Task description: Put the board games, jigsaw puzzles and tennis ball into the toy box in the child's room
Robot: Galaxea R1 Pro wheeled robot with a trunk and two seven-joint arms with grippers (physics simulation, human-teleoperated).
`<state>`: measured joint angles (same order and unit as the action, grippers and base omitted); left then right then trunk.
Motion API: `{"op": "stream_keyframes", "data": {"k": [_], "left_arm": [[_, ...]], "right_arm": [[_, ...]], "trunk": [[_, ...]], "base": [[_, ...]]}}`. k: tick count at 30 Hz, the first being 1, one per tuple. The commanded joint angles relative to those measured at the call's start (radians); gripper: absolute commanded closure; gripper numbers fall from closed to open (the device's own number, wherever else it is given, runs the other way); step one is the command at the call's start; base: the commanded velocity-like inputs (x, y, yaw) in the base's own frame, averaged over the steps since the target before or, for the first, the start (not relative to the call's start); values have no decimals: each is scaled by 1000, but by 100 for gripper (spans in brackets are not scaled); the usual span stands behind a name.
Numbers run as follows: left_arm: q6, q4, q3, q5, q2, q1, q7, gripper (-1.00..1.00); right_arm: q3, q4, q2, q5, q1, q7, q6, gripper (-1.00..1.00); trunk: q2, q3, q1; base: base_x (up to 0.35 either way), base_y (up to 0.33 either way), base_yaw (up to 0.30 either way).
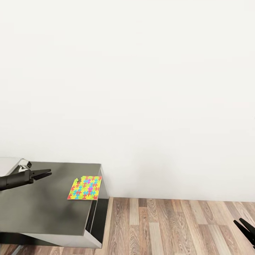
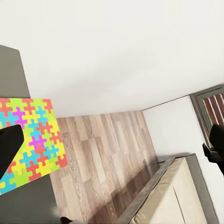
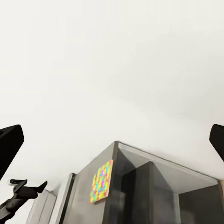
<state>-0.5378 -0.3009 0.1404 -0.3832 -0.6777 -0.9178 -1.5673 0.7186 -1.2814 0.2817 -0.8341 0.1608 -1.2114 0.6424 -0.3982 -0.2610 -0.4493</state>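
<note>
On the dark grey table [image 1: 39, 209], close to its far right corner, one jigsaw puzzle [image 1: 85, 188] lies flat, its edge near the drop to the wood floor [image 1: 177, 226]. Just short of it, the left gripper [image 1: 45, 173] hovers above the top with its fingers spread wide open, gripping nothing. The right gripper [image 1: 244, 226] hangs low over the floor, its opening unclear. A thin slab offers little to pinch; a sideways nudge could likely slide it off the corner
</note>
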Motion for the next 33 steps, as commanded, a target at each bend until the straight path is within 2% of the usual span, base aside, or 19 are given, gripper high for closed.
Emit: {"op": "stream_keyframes", "data": {"k": [1,33], "left_arm": [[-10,0,8,-7,-1,-1,-3,-100],[-10,2,10,-6,8,-1,-3,-100]], "right_arm": [[0,-1,0,-7,0,1,8,-100],[-1,0,-3,-6,0,2,7,-100]], "trunk": [[-2,0,-1],[-2,52,-1]], "base": [[0,0,0],[0,0,0]]}}
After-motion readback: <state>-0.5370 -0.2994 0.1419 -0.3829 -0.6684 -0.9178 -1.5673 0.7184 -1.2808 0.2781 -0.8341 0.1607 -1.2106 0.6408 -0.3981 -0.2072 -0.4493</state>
